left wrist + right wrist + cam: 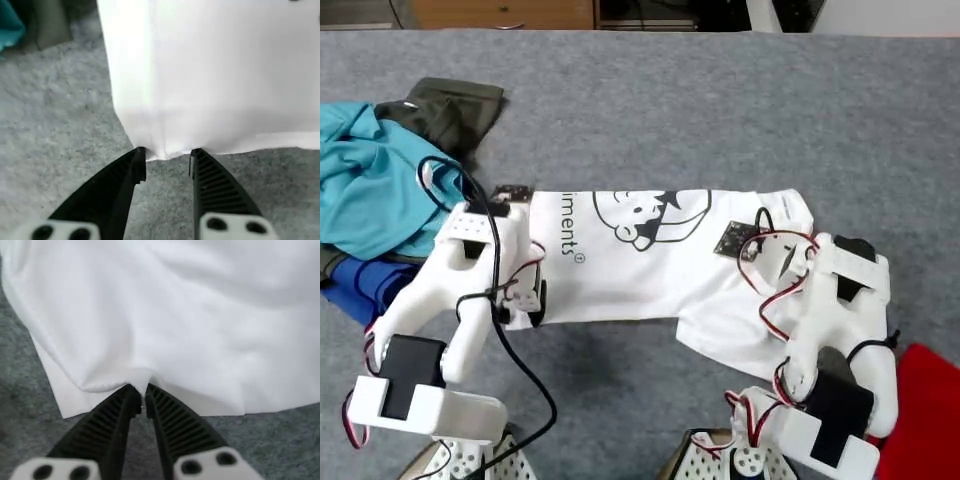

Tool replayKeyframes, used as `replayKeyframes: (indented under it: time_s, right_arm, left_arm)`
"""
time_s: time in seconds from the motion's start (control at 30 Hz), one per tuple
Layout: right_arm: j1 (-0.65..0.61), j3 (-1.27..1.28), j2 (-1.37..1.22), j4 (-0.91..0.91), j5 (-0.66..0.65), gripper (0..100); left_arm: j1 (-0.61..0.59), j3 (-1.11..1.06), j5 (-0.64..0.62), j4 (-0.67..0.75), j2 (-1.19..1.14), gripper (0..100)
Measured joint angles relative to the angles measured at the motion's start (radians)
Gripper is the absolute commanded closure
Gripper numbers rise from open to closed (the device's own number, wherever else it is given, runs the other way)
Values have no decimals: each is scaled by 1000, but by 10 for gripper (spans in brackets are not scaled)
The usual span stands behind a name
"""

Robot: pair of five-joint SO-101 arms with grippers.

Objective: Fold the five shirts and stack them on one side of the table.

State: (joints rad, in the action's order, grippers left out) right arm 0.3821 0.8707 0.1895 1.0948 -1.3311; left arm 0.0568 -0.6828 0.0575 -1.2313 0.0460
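The white shirt (650, 270) lies flat across the middle of the high view, print up. Its long axis runs left to right, and it is already narrowed into a band.

At the band's left end, the left end effector (167, 160) has its jaws apart, one on either side of the near folded corner. The cloth edge sits between the tips and is not pinched. At the right end, the right end effector (144, 392) has its jaws together on a small tuck of the near edge.

Each arm is nearest its own end, so the next fold probably turns on that left-right axis, carrying the near edge over toward the far edge.

On the grey bench (720, 110), a teal shirt (370, 190), a dark green shirt (450, 105) and a blue shirt (360, 285) are heaped at the left of the frame. A red shirt (930, 400) lies at the lower right.
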Motion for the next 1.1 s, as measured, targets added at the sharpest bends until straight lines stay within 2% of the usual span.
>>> replayKeyframes:
  time_s: [0.23, 0.37, 0.67, 0.83, 0.97, 1.1]
  right_arm:
    - [0, 0, 0, -2, 0, 994]
    - [0, 0, 0, -2, 0, 994]
    - [0, 0, 0, -2, 3, 994]
    - [9, -58, 0, 51, 15, 994]
    - [28, -172, 0, 140, 18, 994]
    - [23, -284, 0, 184, 86, 994]
  left_arm:
    - [-2, -74, 9, 97, 14, 860]
    - [2, -83, 9, 121, 11, 983]
    - [41, -72, -40, 164, 6, 981]
    - [92, 81, -40, 37, -3, 981]
    - [94, 313, -40, -130, -3, 981]
    - [94, 543, -40, -261, -3, 981]
